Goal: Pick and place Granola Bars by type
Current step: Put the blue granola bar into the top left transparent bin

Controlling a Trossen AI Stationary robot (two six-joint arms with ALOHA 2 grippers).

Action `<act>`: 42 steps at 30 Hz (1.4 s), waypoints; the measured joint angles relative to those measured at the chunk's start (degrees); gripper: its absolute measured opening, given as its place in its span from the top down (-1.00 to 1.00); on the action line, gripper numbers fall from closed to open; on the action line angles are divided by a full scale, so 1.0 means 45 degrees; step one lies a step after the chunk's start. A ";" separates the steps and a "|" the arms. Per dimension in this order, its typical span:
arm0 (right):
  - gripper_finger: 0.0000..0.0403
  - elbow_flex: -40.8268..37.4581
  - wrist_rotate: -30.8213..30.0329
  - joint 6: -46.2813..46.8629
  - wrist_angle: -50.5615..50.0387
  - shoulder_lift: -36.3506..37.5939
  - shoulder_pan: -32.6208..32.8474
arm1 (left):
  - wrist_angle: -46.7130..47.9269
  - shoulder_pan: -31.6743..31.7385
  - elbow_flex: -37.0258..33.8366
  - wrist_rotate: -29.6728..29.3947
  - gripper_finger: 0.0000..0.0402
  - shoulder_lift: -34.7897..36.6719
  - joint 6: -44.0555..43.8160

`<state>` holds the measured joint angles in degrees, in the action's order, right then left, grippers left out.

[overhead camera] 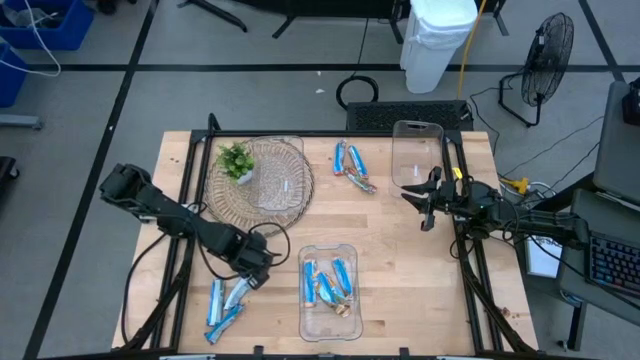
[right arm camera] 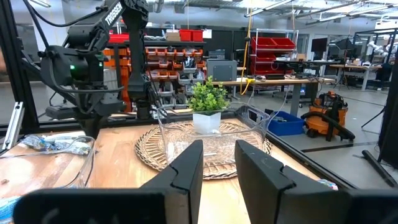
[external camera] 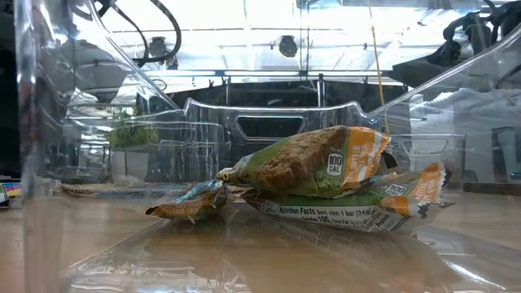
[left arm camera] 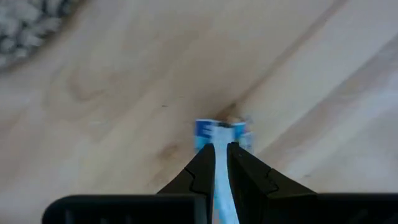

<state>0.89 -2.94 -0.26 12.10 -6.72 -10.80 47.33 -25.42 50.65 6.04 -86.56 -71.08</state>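
While the right gripper [overhead camera: 424,205] waits open and empty near the table's right edge, the left gripper [overhead camera: 258,270] is over a blue-and-white granola bar [left arm camera: 219,134] with nearly closed fingers, just above the wood beside the clear tray [overhead camera: 328,322], probably bound for that tray's blue bars.

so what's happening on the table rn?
Granola bar sorting. The left end effector is empty and slightly open over a blue bar, just above the bare wood, beside the loose blue pile at the table's front left. The centre bin already holds several bars. The right end effector waits open near the empty right bin.
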 joint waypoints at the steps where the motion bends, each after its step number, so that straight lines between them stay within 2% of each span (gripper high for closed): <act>1: 0.58 -0.0005 0.0000 -0.0001 0.0000 0.0000 0.0001 | -0.0218 -0.0050 0.0000 0.0048 0.77 0.0000 -0.0100; 5: 0.58 -0.0001 0.0000 0.0000 0.0000 0.0000 0.0002 | -0.1008 -0.0387 0.0000 -0.0009 0.76 -0.0089 -0.0202; 10: 0.58 -0.0002 0.0000 0.0001 0.0000 0.0000 0.0000 | -0.1027 -0.0819 0.0000 0.0245 0.70 -0.0727 -0.0227; 18: 0.58 -0.0005 0.0000 -0.0002 0.0000 0.0000 0.0002 | -0.0952 -0.0930 0.0032 0.1409 0.20 -0.1842 -0.0135; 22: 0.58 -0.0005 0.0000 -0.0002 0.0000 0.0000 0.0002 | -0.0976 -0.0940 0.0039 0.1339 0.05 -0.1894 -0.0269; 25: 0.58 0.0000 0.0000 -0.0002 0.0000 0.0000 -0.0002 | -0.0950 -0.0874 0.0014 0.1453 0.01 -0.1830 -0.0327; 30: 0.58 -0.0003 -0.0002 0.0003 0.0000 0.0000 0.0002 | -0.0549 -0.0433 0.0137 0.2412 0.00 -0.1515 -0.1079; 42: 0.58 -0.0005 0.0000 -0.0002 0.0000 0.0000 0.0000 | 0.1692 -0.0318 0.0316 0.1331 0.00 -0.1209 -0.2361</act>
<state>0.86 -2.94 -0.27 12.10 -6.72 -10.80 54.94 -26.85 52.07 12.03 -92.01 -81.71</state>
